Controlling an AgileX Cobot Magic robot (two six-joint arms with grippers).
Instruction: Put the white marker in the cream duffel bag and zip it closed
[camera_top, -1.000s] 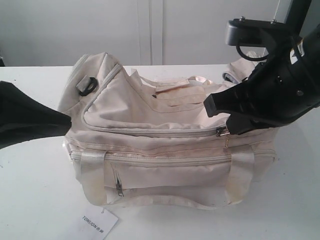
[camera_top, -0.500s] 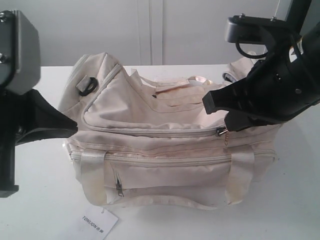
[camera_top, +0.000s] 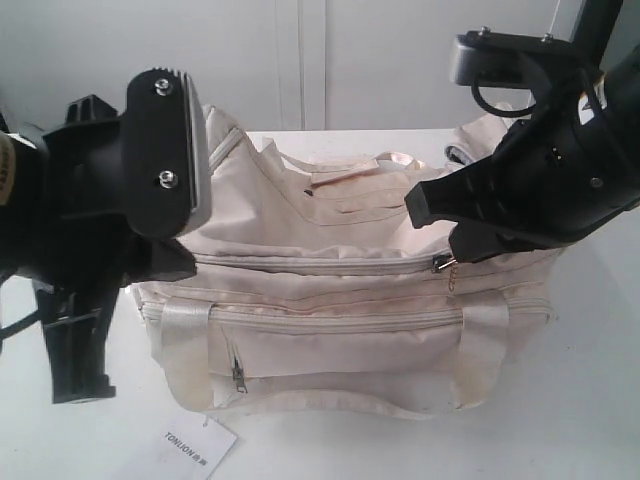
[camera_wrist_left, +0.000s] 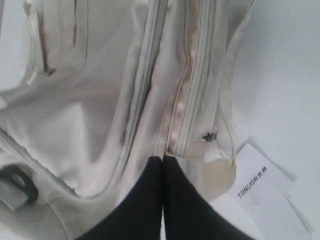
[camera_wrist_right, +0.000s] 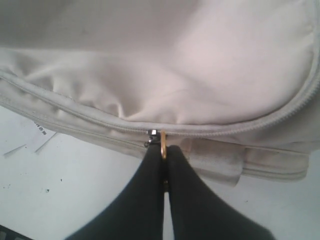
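Bag (camera_top: 340, 300) sits on the table (camera_top: 585, 400). Right claw (camera_wrist_right: 163, 150) is pressed together, pinching the gold zip pull (camera_wrist_right: 162, 138) at the bag's right end. Left claw (camera_wrist_left: 163, 159), fingers pressed together, hovers near the left end.

White counter (camera_top: 590, 400), smooth and matte, evenly lit with only soft shadows. Behind the counter's far edge rises a pale grey wall (camera_top: 400, 60), divided above the counter's middle by a lighter vertical strip (camera_top: 313, 60) between two flat panels.
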